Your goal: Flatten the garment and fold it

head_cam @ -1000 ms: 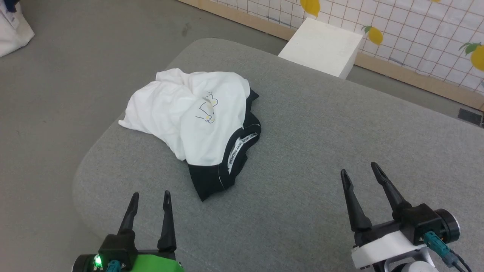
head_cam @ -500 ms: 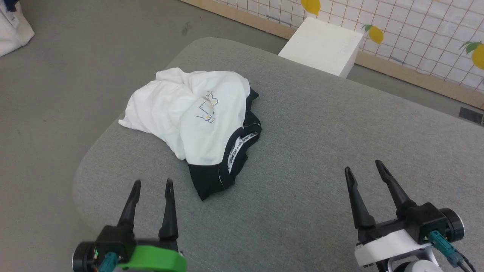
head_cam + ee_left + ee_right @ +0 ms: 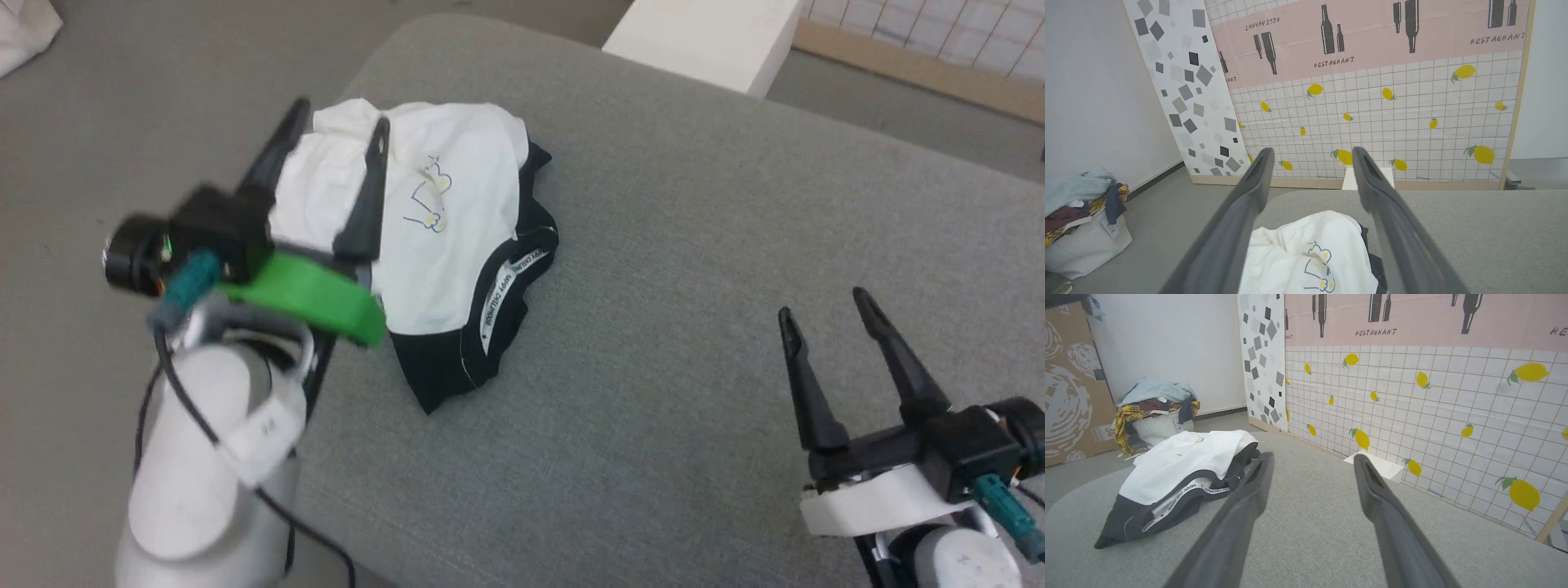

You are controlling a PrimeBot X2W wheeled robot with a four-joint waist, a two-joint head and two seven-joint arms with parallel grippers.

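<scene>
Shirt (image 3: 457,220) lies crumpled in a heap on the grey pad (image 3: 694,245), white body bunched, black sleeve (image 3: 441,367) and collar (image 3: 506,282) spilling out on the side nearer the robot. The left gripper (image 3: 340,114) hangs above it with fingers spread wide and nothing between them. In the left wrist view the print (image 3: 1316,269) sits below and between those fingers, and no contact shows. The right gripper (image 3: 822,304) is likewise wide apart and empty, with the shirt well off to its left and ahead of it, bare pad in between.

Flattening has not begun, I judge; the step in hand looks like a reach for a first hold.

Risks from here:
- The heap is layered, so a pinch straight down under the left gripper could catch several folds at once and lift the shirt as a bundle instead of opening it
- The white part lies close to the pad's rim on the left gripper's outer side; a pull that way could drag cloth over the edge toward the floor
- The pad looks soft, and fingers driven too low could dig into it and snag
- With the right gripper so far off, a one-sided tug may only slide the whole heap
</scene>
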